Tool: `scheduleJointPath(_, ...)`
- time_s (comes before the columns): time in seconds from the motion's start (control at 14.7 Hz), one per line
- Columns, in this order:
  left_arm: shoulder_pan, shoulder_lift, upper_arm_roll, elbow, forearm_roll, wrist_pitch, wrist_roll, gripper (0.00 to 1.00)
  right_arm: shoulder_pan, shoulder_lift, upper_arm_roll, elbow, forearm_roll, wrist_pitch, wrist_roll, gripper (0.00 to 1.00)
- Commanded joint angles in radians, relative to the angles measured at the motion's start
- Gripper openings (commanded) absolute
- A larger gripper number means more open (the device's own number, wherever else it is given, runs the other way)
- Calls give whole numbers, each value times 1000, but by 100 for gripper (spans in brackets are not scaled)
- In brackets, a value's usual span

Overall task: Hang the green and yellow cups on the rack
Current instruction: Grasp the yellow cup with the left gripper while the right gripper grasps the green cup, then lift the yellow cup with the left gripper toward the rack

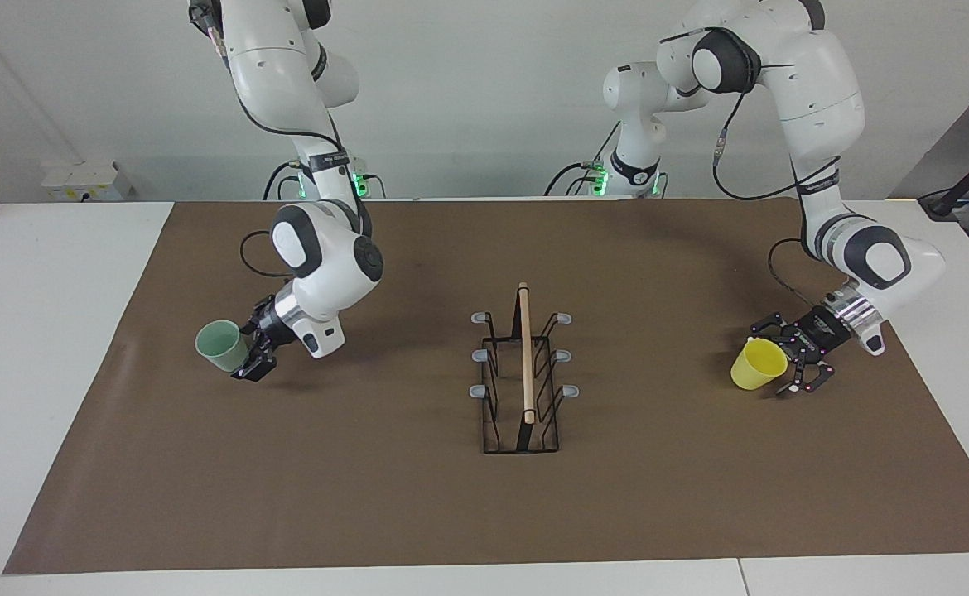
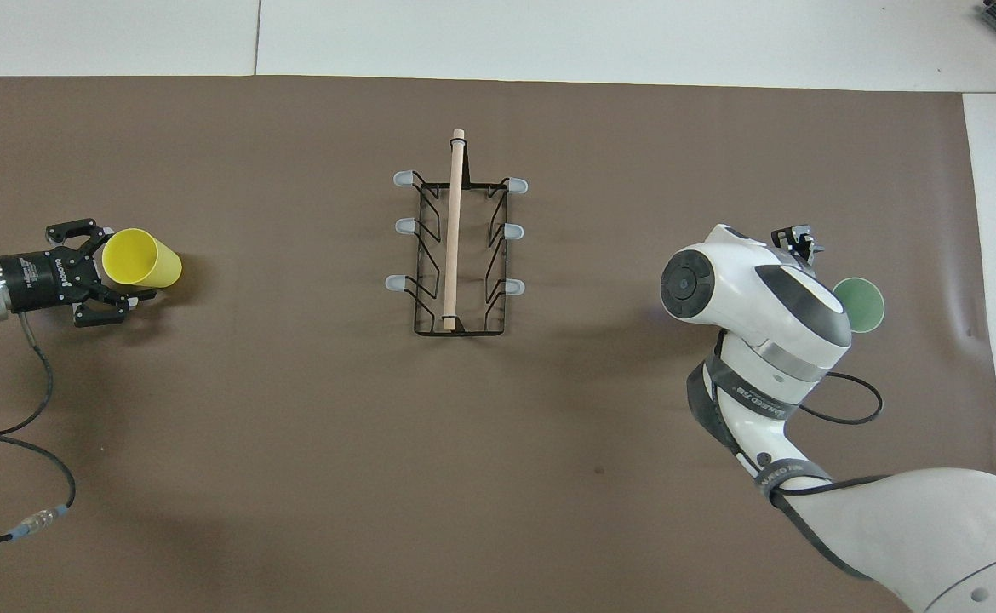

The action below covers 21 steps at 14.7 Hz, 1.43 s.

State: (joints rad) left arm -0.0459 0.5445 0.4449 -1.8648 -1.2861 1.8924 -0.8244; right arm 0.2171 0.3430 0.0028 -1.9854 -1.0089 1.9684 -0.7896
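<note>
Nothing hung yet: all six prongs of the rack [image 1: 523,372] bare, rack standing mid-mat between the two arms.

Yellow cup [image 1: 758,363] standing upright on the mat toward the left arm's end, mouth facing up. Left gripper [image 1: 791,358] down low right at it, jaws spread wide with the cup between them, not yet pinched. Looks like a grasp about to be made, not one completed.

Green cup [image 1: 221,347] toward the right arm's end, also standing upright, mouth facing up. Right gripper [image 1: 254,354] at its side, jaws wide as well; hard to tell whether touching the cup or just beside it. In the overhead view partly hidden under the right wrist, most of the green cup's mouth showing.

Still to do, by the look of it: close on each cup, lift, carry to the rack, slip each over a prong, release. Early stage, the whole of the hanging remaining.
</note>
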Motion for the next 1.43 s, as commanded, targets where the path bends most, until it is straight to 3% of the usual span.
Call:
scheduleJointPath(0.0,-29,-41,8,-63,-41,45,27,100,13,45,5,14,-4,-2,78,100)
scheduleJointPath(0.41,-43,-58,9,-80,-68,45,126,100,28,48,3,-68,7,33,155,100)
scheduleJointPath(0.48,-45,-76,9,-102,-68,45,190,95,27,48,3,-79,-6,37,155,100)
scheduleJointPath(0.55,-45,-87,9,-123,-68,48,236,77,27,50,3,-84,-23,40,156,100)
scheduleJointPath(0.61,-45,-92,9,-128,-68,44,281,37,27,51,3,-96,-46,44,161,100)
scheduleJointPath(0.89,-49,-100,9,-122,-68,53,300,0,15,48,3,-130,-175,67,170,100)
scheduleJointPath(1.36,-58,-129,3,2,-52,106,197,0,-15,45,2,-150,-303,73,168,100)
